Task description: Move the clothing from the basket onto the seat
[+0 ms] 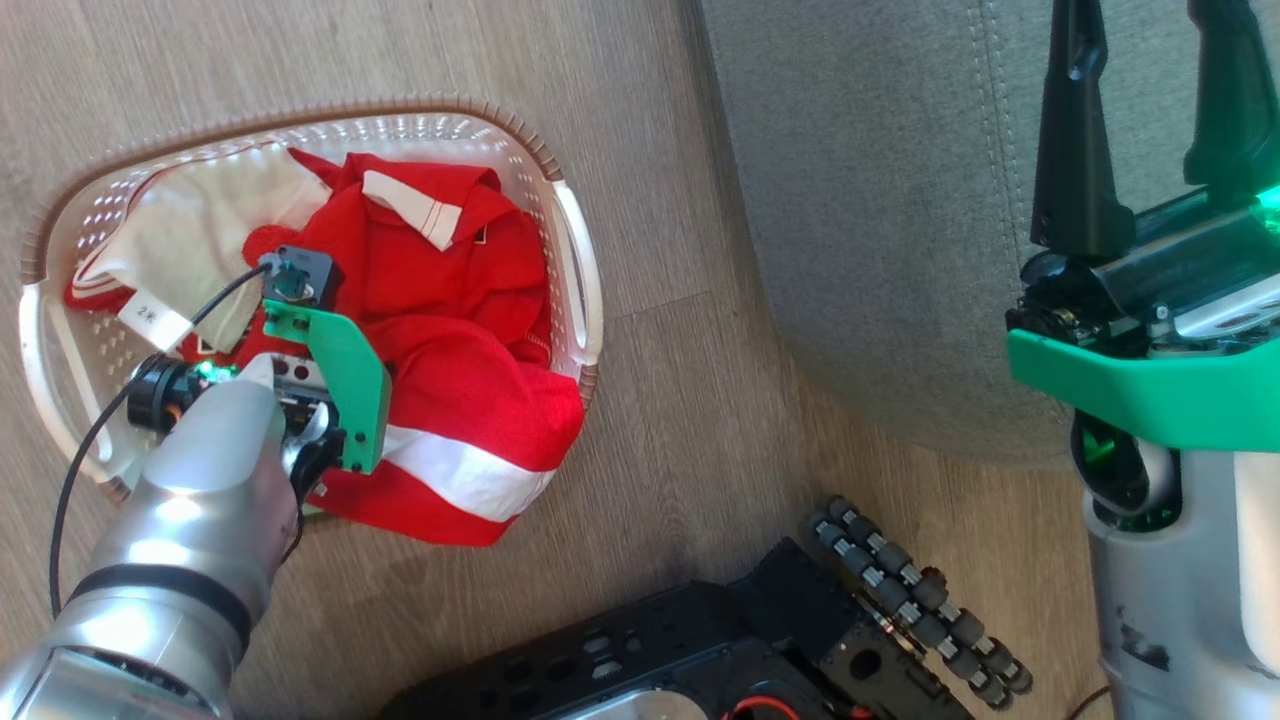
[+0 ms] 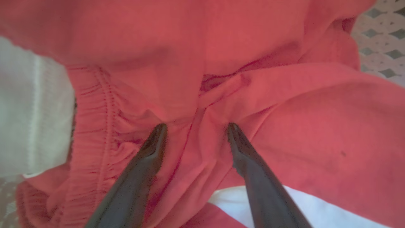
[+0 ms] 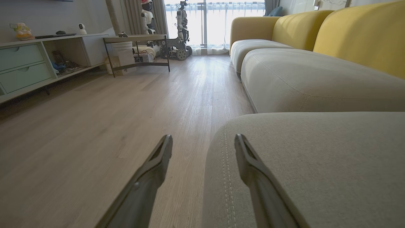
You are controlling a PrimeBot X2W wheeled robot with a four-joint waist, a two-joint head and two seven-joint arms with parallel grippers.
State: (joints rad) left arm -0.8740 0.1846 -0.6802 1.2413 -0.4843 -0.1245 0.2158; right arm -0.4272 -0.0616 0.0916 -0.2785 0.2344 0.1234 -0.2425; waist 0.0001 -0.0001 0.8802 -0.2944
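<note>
Two tools wide apart, nothing clamped: left tool [image 2: 196, 126] tips on clothing [image 1: 450, 330], heap long axis 11-to-5 o'clock, spilling over basket [image 1: 578, 260] rim; right tool [image 3: 204, 139] above seat [image 3: 316, 164] edge.

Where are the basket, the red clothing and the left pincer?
basket [image 1: 580, 265], head view, white side handle.
red clothing [image 1: 470, 390], head view, broad red fold.
left pincer [image 2: 196, 126], left wrist view, midway between fingertips.

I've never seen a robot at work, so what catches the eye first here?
The bright red clothing heaped in a white basket on the wooden floor, at the head view's left. The left gripper is down in that fabric, open, while the right gripper hangs open over the grey seat.
</note>
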